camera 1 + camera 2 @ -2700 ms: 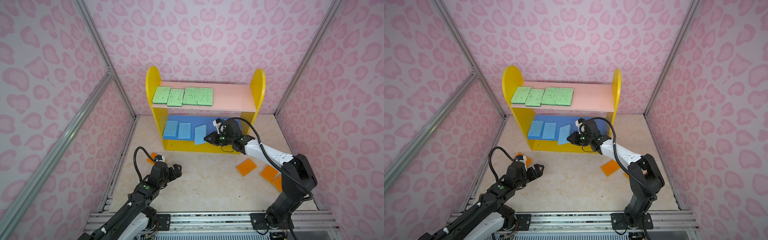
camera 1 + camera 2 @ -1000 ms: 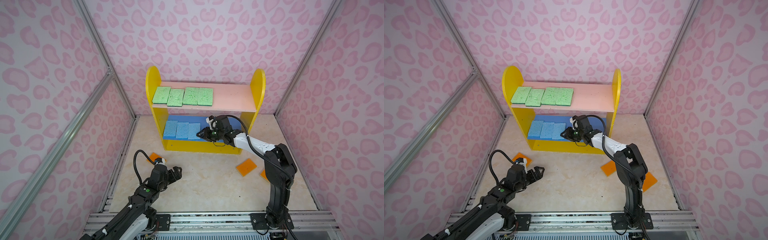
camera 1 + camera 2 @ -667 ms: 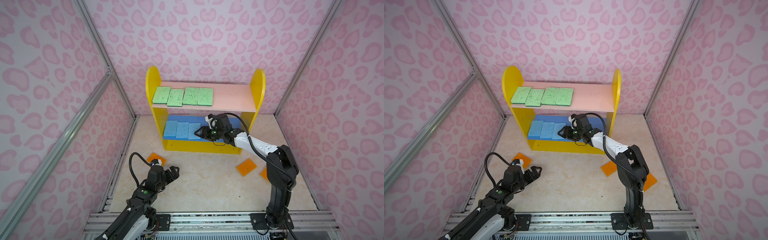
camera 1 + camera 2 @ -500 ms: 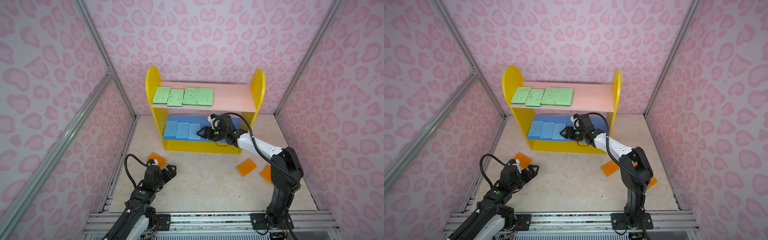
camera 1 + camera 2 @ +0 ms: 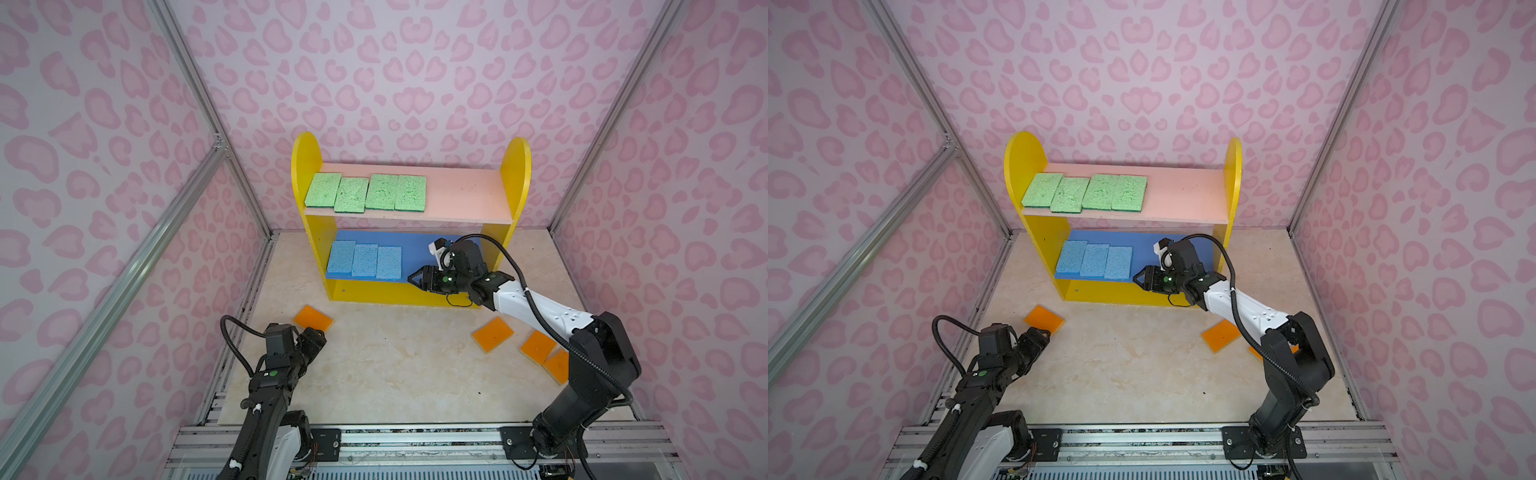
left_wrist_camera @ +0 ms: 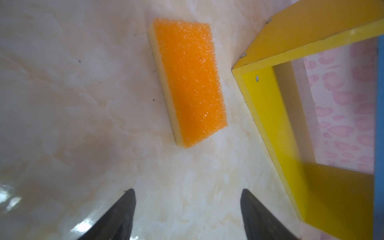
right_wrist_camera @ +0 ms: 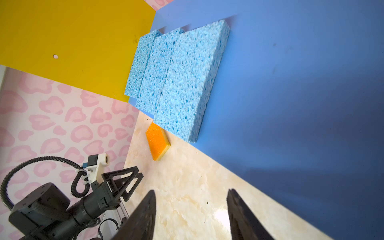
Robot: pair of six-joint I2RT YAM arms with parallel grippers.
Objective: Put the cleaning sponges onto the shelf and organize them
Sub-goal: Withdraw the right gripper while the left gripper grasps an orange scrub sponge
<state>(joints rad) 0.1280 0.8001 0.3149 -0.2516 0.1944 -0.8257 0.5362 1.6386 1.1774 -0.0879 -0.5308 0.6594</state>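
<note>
Three light blue, porous, rectangular sponges [image 5: 365, 260] lie flat and edge to edge at the left end of the blue board [image 5: 415, 249]. That board belongs to the small wooden shelf with yellow round-topped side panels [image 5: 305, 166], at the centre of both top views. The rightmost sponge was tilted up beside my right fingers [image 5: 414, 279] a few seconds ago; it now lies down in the row. Those fingers have drawn back to the right of it. They are partly open and hold nothing, near the row but apart from it, at the board's front edge.

Above, four light green sponges [image 5: 365, 192] sit side by side on the left part of the pale pink board [image 5: 465, 195], as before. I judge the blue set finished, with only the orange left to shelve.

Four orange sponges lie on the beige marbled surface [image 5: 395, 374]. A lone orange sponge [image 5: 313, 318] is at lower left, near the shelf's left front corner. Three more orange sponges [image 5: 538, 347] are at lower right, one partly hidden by my right arm.

My left fingers [image 5: 318, 336] have turned toward the lone orange sponge, which a top view now shows uncovered. They are wide apart, empty, pointed at it and short of touching. The yellow base [image 5: 374, 291] under the blue board is probably where the orange belongs.
</note>
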